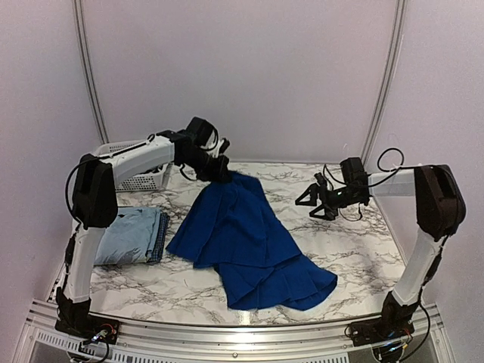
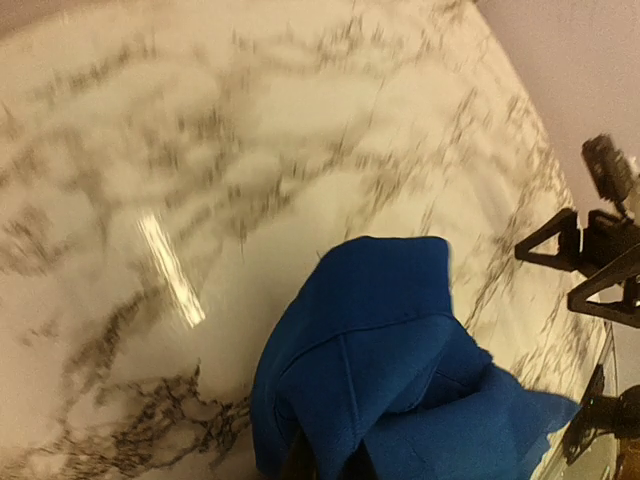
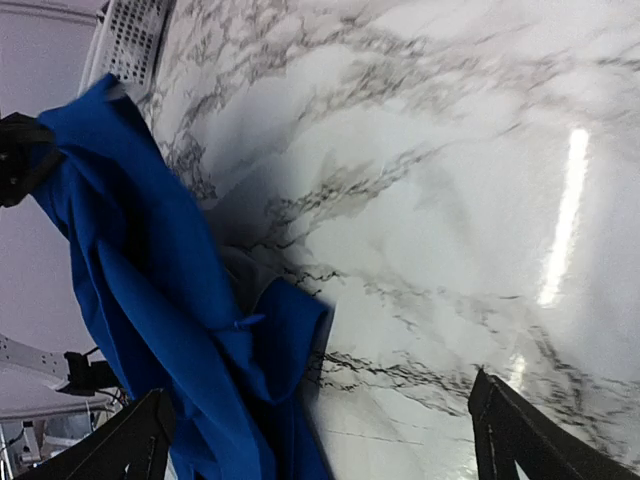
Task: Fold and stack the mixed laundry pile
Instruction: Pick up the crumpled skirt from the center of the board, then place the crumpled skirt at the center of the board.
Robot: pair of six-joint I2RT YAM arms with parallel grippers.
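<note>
Glossy table (image 1: 355, 249); seemingly matt cloth shirt (image 1: 242, 227)

Bright light, glare streaks, wrist-view blur

Left end effector (image 1: 218, 171) clamped, raised; right end effector (image 1: 308, 205) spread wide, hovering.

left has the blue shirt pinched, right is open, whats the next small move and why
Probably bring the right gripper across to the nearest edge of the royal-blue shirt and pinch it. The left gripper is shut on one far spot only, the rest lies rumpled on the table, and the right hovers open, empty; two grips could spread it flat.
</note>
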